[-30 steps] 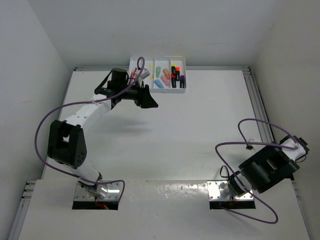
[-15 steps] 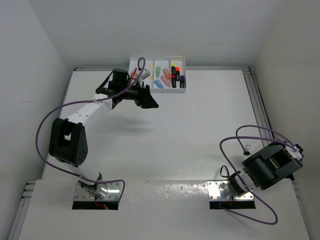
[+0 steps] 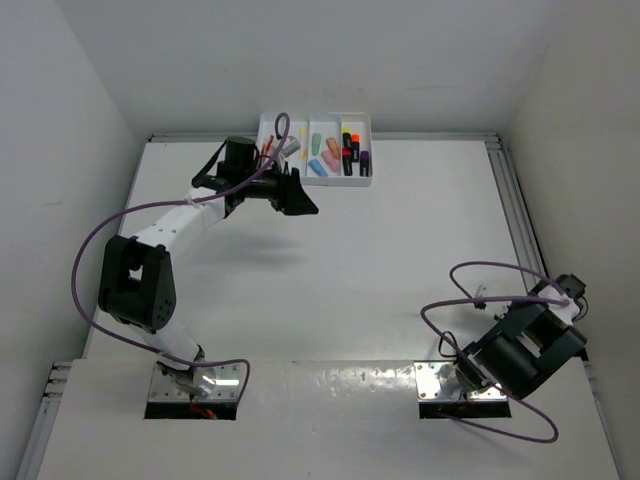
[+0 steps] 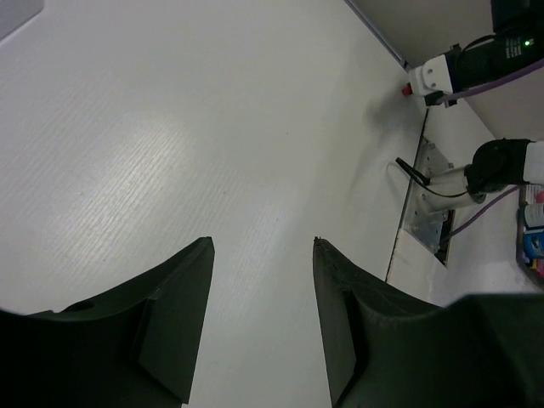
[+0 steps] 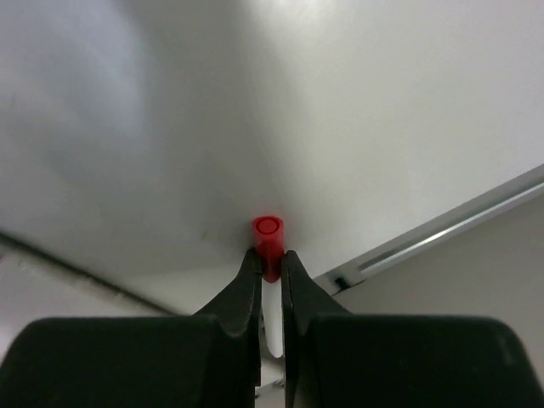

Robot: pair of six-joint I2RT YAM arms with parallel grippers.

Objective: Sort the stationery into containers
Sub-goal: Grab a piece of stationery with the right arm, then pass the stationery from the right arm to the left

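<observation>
Right gripper clamped on red-capped white pen; pen axis runs across fingers, cap end towards camera. Tray lies far and left, well apart across table. Left gripper apart, empty, near tray: nearer arm.

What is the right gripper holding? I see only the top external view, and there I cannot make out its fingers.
Observer: The right wrist view shows the right gripper shut on a pen with a red cap and a white barrel.
Operator: How does the pen sit in the fingers?
Observer: The red cap sticks out past the fingertips; the white barrel runs away on their far side.
Operator: Does the left gripper carry anything?
Observer: No. In the left wrist view the left gripper is open, with only bare table between its fingers.
</observation>
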